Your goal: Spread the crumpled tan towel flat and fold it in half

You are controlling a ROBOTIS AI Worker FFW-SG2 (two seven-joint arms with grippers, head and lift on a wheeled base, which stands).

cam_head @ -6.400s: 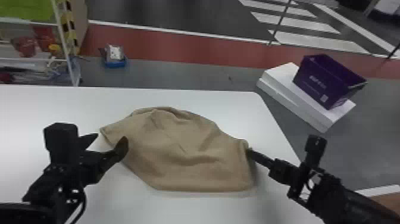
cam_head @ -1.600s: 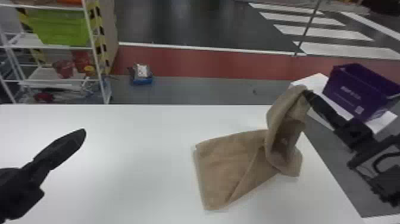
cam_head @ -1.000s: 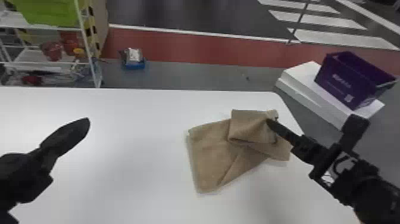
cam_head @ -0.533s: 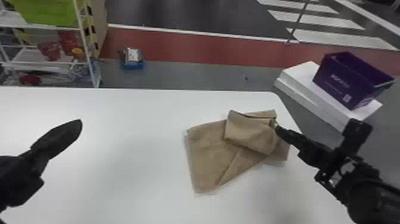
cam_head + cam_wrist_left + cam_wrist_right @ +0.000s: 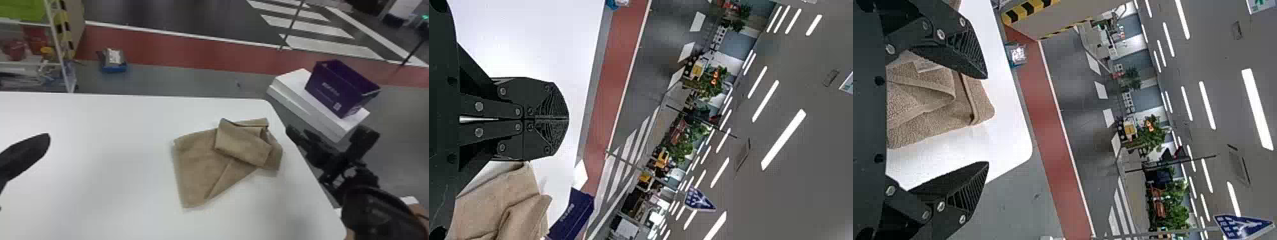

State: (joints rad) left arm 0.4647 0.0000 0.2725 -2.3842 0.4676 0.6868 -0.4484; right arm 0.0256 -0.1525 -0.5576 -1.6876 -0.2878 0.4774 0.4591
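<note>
No wording can be read. Pale lettering (image 5: 330, 89) and a small, square pale label (image 5: 337, 106) mark one side of the open-topped dark purple box (image 5: 319, 95). White markings stand on the blue, roughly triangular sign (image 5: 1243, 226), and a green shape on the white rectangular sign (image 5: 1260, 5).

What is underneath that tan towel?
The tan towel lies on the white table, whose bare top shows around it. The patch beneath is covered, and so is the cloth under its folded-over flap.
</note>
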